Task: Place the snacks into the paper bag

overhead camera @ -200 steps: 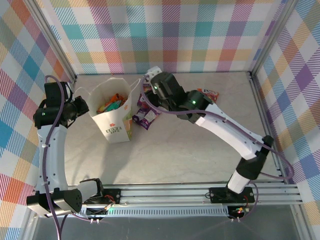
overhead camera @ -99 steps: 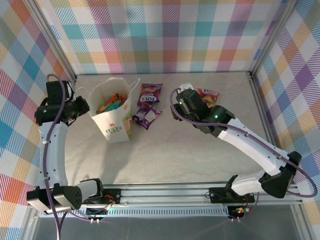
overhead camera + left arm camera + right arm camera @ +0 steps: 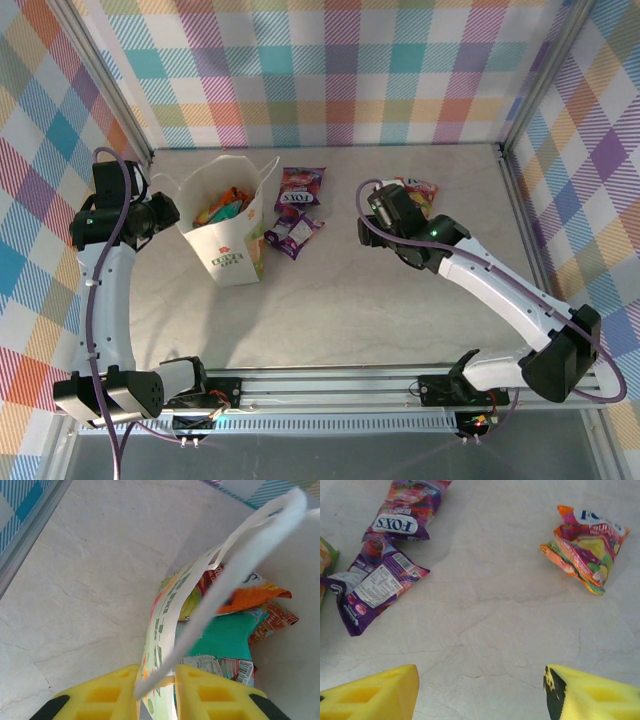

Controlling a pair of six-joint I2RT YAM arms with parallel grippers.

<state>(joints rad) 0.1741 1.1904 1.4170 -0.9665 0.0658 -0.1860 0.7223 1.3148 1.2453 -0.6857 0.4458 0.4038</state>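
The white paper bag (image 3: 226,252) stands upright at the back left with several snacks (image 3: 222,207) inside. My left gripper (image 3: 165,212) is shut on its left rim; the left wrist view shows the printed wall (image 3: 165,615) and a cord handle (image 3: 240,560) between the yellow fingers (image 3: 156,680). Teal (image 3: 225,637), orange (image 3: 252,595) and red (image 3: 272,620) packets lie inside. Two purple packets (image 3: 300,186) (image 3: 292,233) lie right of the bag. An orange-red packet (image 3: 418,192) lies farther right. My right gripper (image 3: 385,205) hovers open (image 3: 480,680) over bare table between them.
Metal frame rails (image 3: 525,215) border the table on the right and left. Checked cloth walls close the back and sides. Bare marble-look table (image 3: 330,300) stretches in front of the bag and packets.
My right arm has swung right, away from the bag and the purple packets, toward the orange-red packet, jaws opening wider. The left gripper stays at the bag's rim.
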